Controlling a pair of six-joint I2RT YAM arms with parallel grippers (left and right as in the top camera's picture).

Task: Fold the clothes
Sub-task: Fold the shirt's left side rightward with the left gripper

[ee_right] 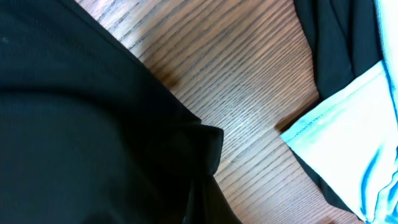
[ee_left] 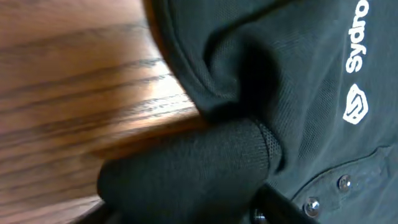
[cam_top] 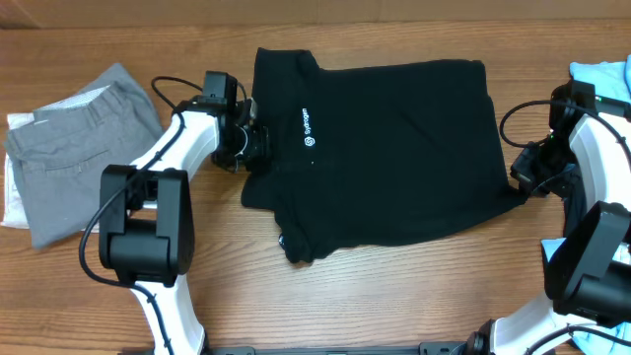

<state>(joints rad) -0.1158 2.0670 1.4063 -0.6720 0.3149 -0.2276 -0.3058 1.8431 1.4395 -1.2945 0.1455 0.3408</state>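
At the clothes' [cam_top: 394, 148] corner, right fingers [cam_top: 525, 177] clamp the fabric; left fingers [cam_top: 250, 144], cannot tell

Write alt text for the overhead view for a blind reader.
A black shirt with a small white logo lies spread on a wooden table, the left gripper at its left edge and the right gripper shut on its right edge. Grey trousers lie far left, a light-blue garment top right.
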